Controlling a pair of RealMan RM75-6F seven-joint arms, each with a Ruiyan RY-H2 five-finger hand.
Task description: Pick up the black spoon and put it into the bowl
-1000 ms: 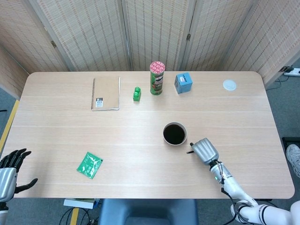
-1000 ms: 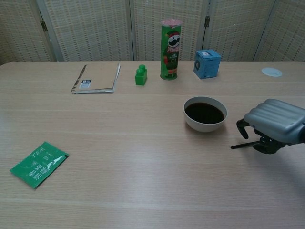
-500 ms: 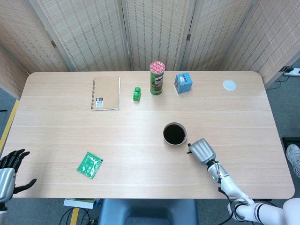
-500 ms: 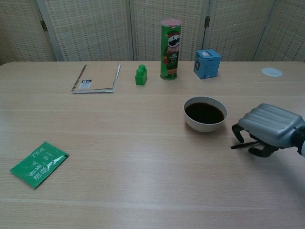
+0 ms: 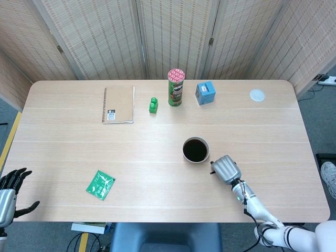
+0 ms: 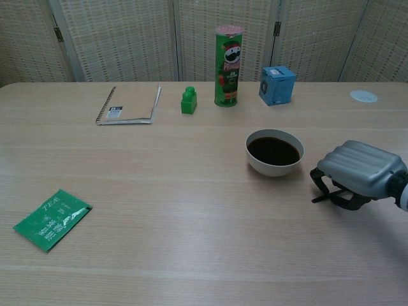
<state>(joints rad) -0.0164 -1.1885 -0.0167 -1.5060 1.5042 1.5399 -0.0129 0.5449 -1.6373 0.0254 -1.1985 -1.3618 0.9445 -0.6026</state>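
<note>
The bowl (image 6: 274, 168) is white outside and dark inside, and stands right of the table's middle; it also shows in the head view (image 5: 208, 155). Just to its right, my right hand (image 6: 358, 171) lies knuckles-up on the table, its fingers curled down around the black spoon (image 6: 318, 199). Only the spoon's thin end pokes out to the left, slightly tilted; the rest is hidden beneath the hand. In the head view the right hand (image 5: 227, 168) sits close to the bowl's lower right. My left hand (image 5: 9, 190) hangs off the table's near left corner, fingers apart, holding nothing.
Along the far side stand a notebook (image 5: 118, 104), a green block (image 5: 153, 105), a Pringles can (image 5: 175, 87), a blue box (image 5: 206, 92) and a white disc (image 5: 256, 95). A green tea packet (image 5: 100, 184) lies at the near left.
My right hand barely moved and its fingers stayed curled around the spoon; the spoon's free end now tilts a little. The left hand barely moved.
</note>
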